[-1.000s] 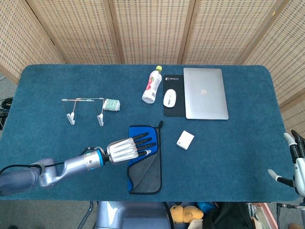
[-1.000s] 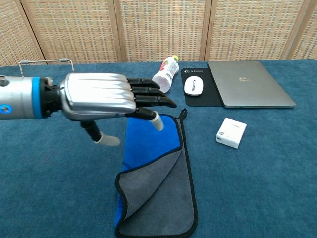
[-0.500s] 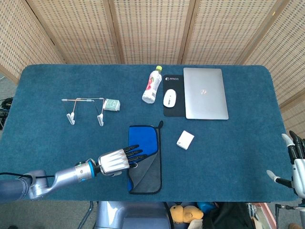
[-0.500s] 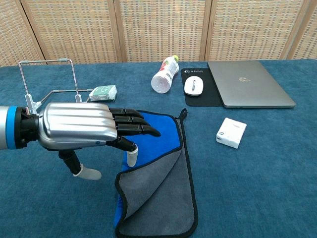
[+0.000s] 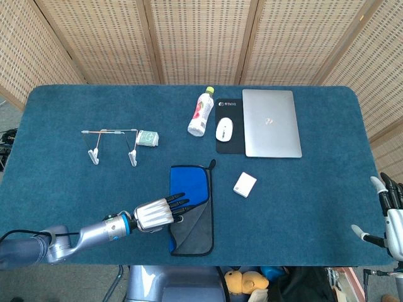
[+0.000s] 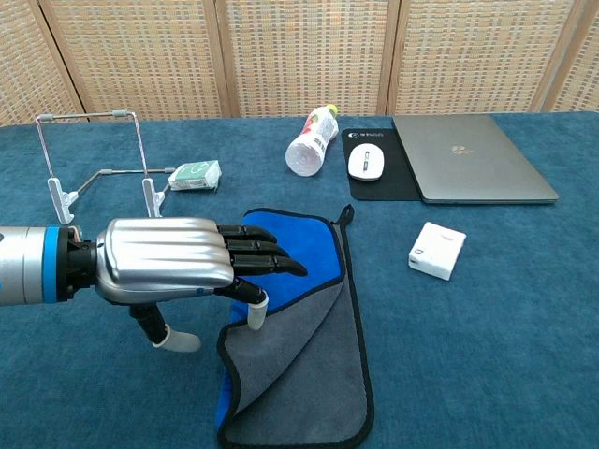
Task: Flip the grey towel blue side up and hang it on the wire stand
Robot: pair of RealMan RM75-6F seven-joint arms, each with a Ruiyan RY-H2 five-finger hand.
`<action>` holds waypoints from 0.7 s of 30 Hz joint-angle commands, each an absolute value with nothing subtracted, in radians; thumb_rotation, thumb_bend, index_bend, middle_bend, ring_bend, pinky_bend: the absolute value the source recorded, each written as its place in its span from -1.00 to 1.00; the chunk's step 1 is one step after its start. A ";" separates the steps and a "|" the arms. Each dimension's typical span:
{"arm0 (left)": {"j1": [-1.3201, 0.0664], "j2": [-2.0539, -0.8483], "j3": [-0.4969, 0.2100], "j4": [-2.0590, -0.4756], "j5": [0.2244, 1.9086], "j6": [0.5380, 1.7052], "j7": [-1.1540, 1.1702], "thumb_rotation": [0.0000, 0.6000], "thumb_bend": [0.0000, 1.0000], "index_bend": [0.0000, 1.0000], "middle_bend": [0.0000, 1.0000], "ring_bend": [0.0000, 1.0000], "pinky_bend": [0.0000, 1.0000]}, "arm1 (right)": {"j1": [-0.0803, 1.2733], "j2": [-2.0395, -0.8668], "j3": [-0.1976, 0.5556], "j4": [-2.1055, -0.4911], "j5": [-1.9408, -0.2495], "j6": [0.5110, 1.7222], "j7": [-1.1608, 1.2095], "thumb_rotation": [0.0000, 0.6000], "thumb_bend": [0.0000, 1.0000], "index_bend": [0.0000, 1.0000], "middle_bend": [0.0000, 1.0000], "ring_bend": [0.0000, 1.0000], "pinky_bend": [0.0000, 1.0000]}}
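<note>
The towel lies flat at the table's near middle, blue face up at its far half, with a grey flap folded over the near half. My left hand hovers low at the towel's left edge, fingers stretched out over the fold line and holding nothing. In the chest view the left hand has one fingertip at the flap's left corner, and the thumb points down beside the towel. The wire stand stands upright at the far left and bare. My right hand sits at the table's right edge, fingers apart.
A small green box lies right of the stand. A bottle lies on its side beside a white mouse on a black pad, next to a shut laptop. A white box sits right of the towel.
My left hand has pulled back from over the towel's blue far half toward the near edge and dropped lower, to the flap's left corner. The towel looks unchanged.
</note>
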State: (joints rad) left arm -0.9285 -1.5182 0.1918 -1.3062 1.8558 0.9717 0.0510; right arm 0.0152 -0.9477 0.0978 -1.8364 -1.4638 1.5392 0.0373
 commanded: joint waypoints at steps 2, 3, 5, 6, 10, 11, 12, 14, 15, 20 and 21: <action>-0.930 -1.547 0.177 -1.282 1.844 0.957 0.053 1.00 -0.37 -0.23 -1.00 -1.00 -1.00 | 0.017 -0.946 0.101 -1.834 -1.456 1.534 0.041 1.00 -1.00 -1.00 -1.00 -1.00 -1.00; -0.930 -1.552 0.175 -1.277 1.843 0.955 0.055 1.00 -0.35 -0.21 -1.00 -1.00 -1.00 | 0.018 -0.946 0.102 -1.833 -1.454 1.534 0.041 1.00 -1.00 -1.00 -1.00 -1.00 -1.00; -0.930 -1.563 0.170 -1.270 1.841 0.954 0.053 1.00 -0.34 -0.17 -1.00 -1.00 -1.00 | 0.019 -0.947 0.103 -1.832 -1.451 1.532 0.043 1.00 -1.00 -1.00 -1.00 -1.00 -1.00; -0.930 -1.568 0.168 -1.267 1.839 0.954 0.052 1.00 -0.32 -0.14 -1.00 -1.00 -1.00 | 0.019 -0.947 0.103 -1.832 -1.451 1.531 0.043 1.00 -1.00 -1.00 -1.00 -1.00 -1.00; -0.932 -1.584 0.164 -1.256 1.841 0.953 0.053 1.00 -0.28 -0.05 -1.00 -1.00 -1.00 | 0.020 -0.947 0.102 -1.831 -1.449 1.530 0.041 1.00 -1.00 -1.00 -1.00 -1.00 -1.00; -0.932 -1.590 0.163 -1.251 1.842 0.954 0.054 1.00 -0.27 -0.03 -1.00 -1.00 -1.00 | 0.019 -0.948 0.102 -1.831 -1.449 1.530 0.040 1.00 -1.00 -1.00 -1.00 -1.00 -1.00; -0.932 -1.593 0.163 -1.248 1.842 0.954 0.055 1.00 -0.27 -0.01 -1.00 -1.00 -1.00 | 0.020 -0.948 0.102 -1.831 -1.449 1.529 0.040 1.00 -1.00 -1.00 -1.00 -1.00 -1.00; -0.932 -1.603 0.160 -1.240 1.842 0.953 0.062 1.00 -0.27 0.07 -1.00 -1.00 -1.00 | 0.019 -0.948 0.102 -1.832 -1.448 1.530 0.038 1.00 -1.00 -1.00 -1.00 -1.00 -1.00; -0.931 -1.606 0.158 -1.237 1.841 0.955 0.065 1.00 -0.27 0.12 -1.00 -1.00 -1.00 | 0.019 -0.948 0.102 -1.833 -1.448 1.530 0.037 1.00 -1.00 -1.00 -1.00 -1.00 -1.00; -0.928 -1.616 0.151 -1.234 1.849 0.977 0.077 1.00 -0.26 0.30 -1.00 -1.00 -1.00 | 0.017 -0.948 0.101 -1.834 -1.451 1.535 0.037 1.00 -1.00 -1.00 -1.00 -1.00 -1.00; -0.928 -1.618 0.150 -1.232 1.853 0.984 0.078 1.00 -0.26 0.32 -1.00 -1.00 -1.00 | 0.016 -0.948 0.100 -1.835 -1.452 1.536 0.037 1.00 -1.00 -1.00 -1.00 -1.00 -1.00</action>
